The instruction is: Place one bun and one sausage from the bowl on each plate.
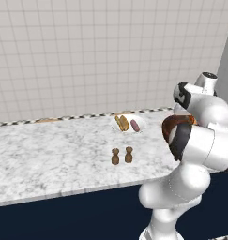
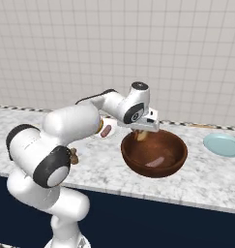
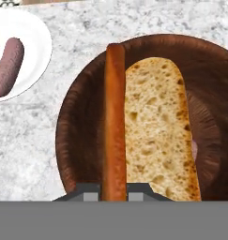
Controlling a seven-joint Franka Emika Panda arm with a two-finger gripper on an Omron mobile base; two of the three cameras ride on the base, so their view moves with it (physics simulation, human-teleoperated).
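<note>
**Robot Holds a Bun Over the Big Bowl**

The jaws (image 2: 142,132) are shut tight on a bun (image 3: 157,131). In the hand view the bun is long, with a brown crust on one side and soft pale bread next to it. It sits between the two dark tips at the bottom of that view. In the right base view a bit of the bun peeks out under the hand, just above the edge of the bowl.

The bowl (image 2: 179,157) is big, round and dark brown wood. It stands on the marble surface (image 1: 49,159), right under the hand. A pinkish sausage (image 2: 155,162) lies at the bottom of the bowl.

The white plate (image 1: 141,123) is on the surface near the bowl, close to the tiled wall. It has a bun (image 1: 121,123) and a sausage (image 1: 134,125) on it, lying side by side. In the hand view the plate is at the top left, and its sausage is easy to see.

The blue plate (image 2: 222,144) is on the other side of the bowl, well apart from the white one. Nothing can be seen on it.

Two small brown shakers (image 1: 122,155) stand side by side on the surface, in front of the white plate.
</note>
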